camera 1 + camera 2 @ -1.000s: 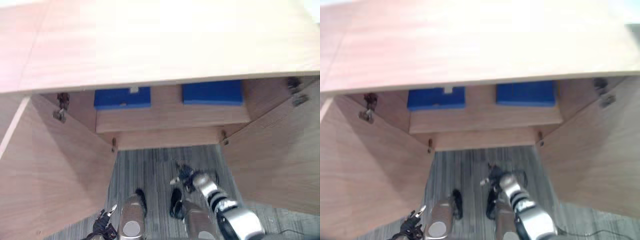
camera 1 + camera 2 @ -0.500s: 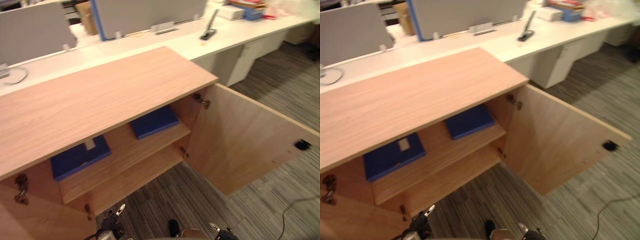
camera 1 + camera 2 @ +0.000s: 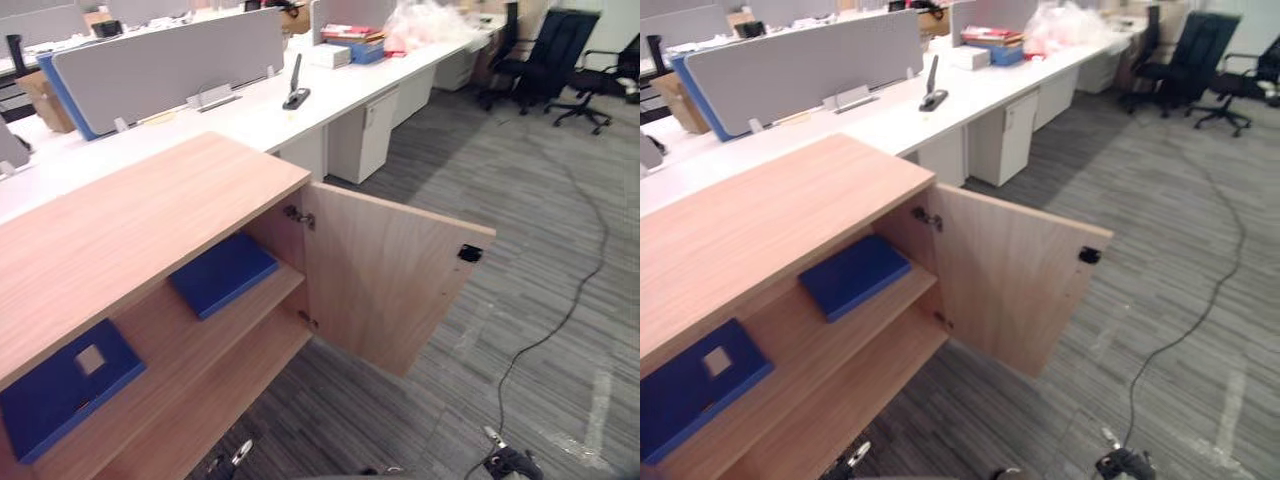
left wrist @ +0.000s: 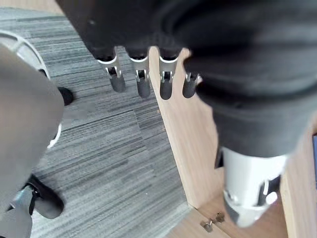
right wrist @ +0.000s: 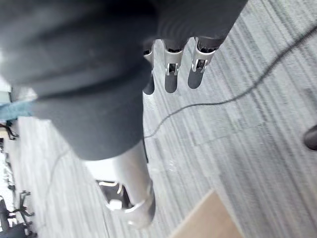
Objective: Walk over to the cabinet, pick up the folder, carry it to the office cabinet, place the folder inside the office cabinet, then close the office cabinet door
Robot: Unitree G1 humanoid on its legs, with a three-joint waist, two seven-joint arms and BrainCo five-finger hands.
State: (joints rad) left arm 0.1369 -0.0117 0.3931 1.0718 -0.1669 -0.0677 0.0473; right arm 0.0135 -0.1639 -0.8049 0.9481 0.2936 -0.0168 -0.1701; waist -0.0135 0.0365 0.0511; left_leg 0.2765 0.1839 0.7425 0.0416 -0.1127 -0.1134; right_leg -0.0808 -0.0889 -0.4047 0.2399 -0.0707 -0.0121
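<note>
Grey striped carpet floor took up much of the right side of the head views. A low light-wood office cabinet stood at the robot's left front, its wooden door at the right end swung wide open, with a small black fitting near the free edge. A long white desk with a grey partition screen ran behind it, and black office chairs stood well apart at far right. On the upper shelf a blue flat folder lay near the hinge side. A second blue folder, with a pale label, lay further left, partly under the cabinet top and cut by the frame edge. Both arms hung low. Left hand: fingers straight, pointing down, thumb apart, holding nothing; a light-wood panel edge showed past them, which part of the cabinet unclear. Right hand: fingers likewise relaxed and empty, over carpet. In the head views the bottom edge cut off both hands.
</note>
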